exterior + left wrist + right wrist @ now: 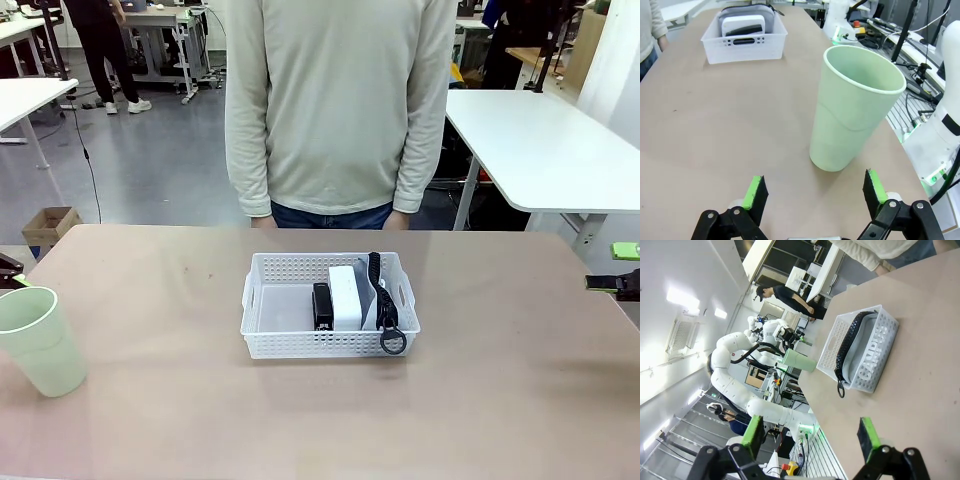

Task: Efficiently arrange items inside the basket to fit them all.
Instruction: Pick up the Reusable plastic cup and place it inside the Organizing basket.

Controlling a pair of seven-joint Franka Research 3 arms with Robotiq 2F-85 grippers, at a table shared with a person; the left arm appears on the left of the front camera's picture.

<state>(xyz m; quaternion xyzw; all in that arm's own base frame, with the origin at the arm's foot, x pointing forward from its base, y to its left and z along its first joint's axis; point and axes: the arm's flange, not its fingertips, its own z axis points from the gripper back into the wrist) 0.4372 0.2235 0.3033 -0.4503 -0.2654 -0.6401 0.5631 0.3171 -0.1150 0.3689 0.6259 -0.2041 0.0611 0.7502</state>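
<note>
- Front view: the white basket (pixel 320 345) sits mid-tabletop (pixel 480 400). I count three items inside, set on edge side by side: black stapler (pixel 322 305), white clock (pixel 345 297) and grey pouch (pixel 366 300), whose strap drapes over the near rim.
- These three crowd the basket's right part; its left part shows bare floor.
- The pale green cup (pixel 40 340) stands upright on the tabletop at my left, well apart from the basket, and is not yet packed.
- Left wrist view: the left tool (pixel 815 192) is spread wide and holds nothing, with the cup just ahead of its fingers.
- Right wrist view: the right tool (pixel 811 432) is spread wide and empty, well apart from the basket.
- Assessment: three of four items are stowed and the cup is outstanding. The free left part looks the likely place for it.
</note>
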